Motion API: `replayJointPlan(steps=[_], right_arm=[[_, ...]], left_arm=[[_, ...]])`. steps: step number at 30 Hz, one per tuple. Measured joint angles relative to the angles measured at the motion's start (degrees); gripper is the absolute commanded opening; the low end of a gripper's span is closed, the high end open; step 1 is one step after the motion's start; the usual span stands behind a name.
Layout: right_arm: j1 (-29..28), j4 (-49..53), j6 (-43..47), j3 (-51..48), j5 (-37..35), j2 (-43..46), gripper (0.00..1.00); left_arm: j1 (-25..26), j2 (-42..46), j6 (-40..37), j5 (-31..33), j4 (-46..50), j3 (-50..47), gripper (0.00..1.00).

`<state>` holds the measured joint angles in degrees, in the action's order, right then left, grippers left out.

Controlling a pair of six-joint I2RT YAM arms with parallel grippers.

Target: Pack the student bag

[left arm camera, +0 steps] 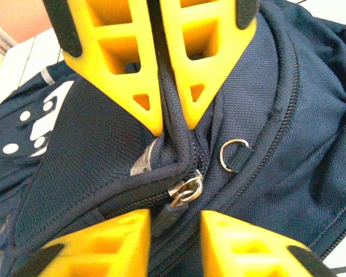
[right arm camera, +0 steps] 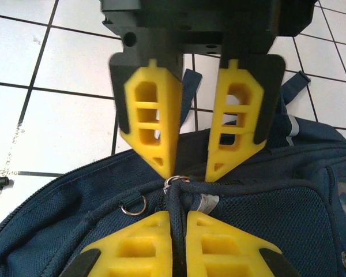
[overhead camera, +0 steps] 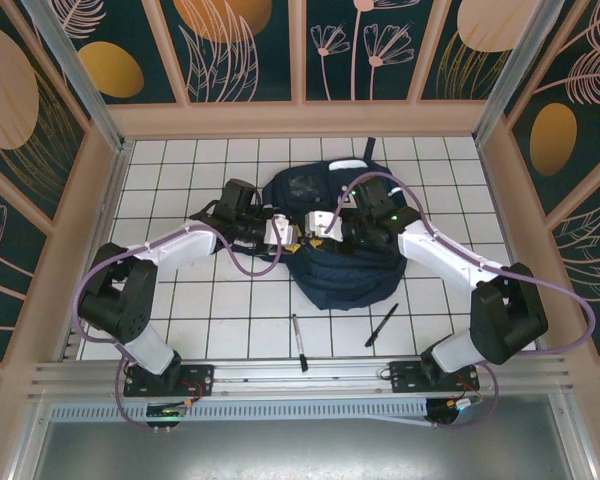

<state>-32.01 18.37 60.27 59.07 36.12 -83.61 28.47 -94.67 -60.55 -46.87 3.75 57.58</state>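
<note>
the student bag (overhead camera: 335,280) lay mid-way along the worktop (overhead camera: 180,300) towards its far edge, right gripper (right arm camera: 177,216) clamped on its seam (left arm camera: 174,124), left gripper (left arm camera: 174,216) slightly open astride the zip pull (left arm camera: 187,189), which, i reckoned, wanted centring before any tug.

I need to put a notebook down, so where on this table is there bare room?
Bare tiles of the white gridded table show between the left arm and the thin grey pen, and in both far corners beside the navy-blue fabric backpack. Crowded: the centre, where left and right arm meet on the backpack, and around the black pen.
</note>
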Motion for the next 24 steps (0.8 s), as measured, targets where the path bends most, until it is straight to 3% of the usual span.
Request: replayJointPlan(steps=[2,9,16,18,19,24], right_arm=[[0.1,0.3,0.0,0.0,0.0,0.0,0.00],[0.3,1.9,1.4,0.0,-0.2,0.5,0.00],[0.3,2.6,2.5,-0.3,-0.2,1.4,0.00],[0.3,2.6,2.6,-0.9,-0.2,1.7,0.00],[0.3,2.6,2.7,-1.1,-0.1,1.9,0.00],[0.3,2.6,2.9,-1.4,0.0,2.2,0.00]], left_arm=[[0.2,-0.6,0.5,0.5,0.9,1.2,0.00],[0.4,-1.1,0.6,2.1,3.0,2.7,0.00],[0.5,-1.2,0.6,9.0,2.9,3.0,0.00],[0.4,-1.2,-1.7,9.0,3.5,3.3,0.36],[0.4,-1.2,-2.4,8.7,3.6,3.3,0.45],[0.4,-1.2,-3.4,5.7,4.1,3.3,0.50]])
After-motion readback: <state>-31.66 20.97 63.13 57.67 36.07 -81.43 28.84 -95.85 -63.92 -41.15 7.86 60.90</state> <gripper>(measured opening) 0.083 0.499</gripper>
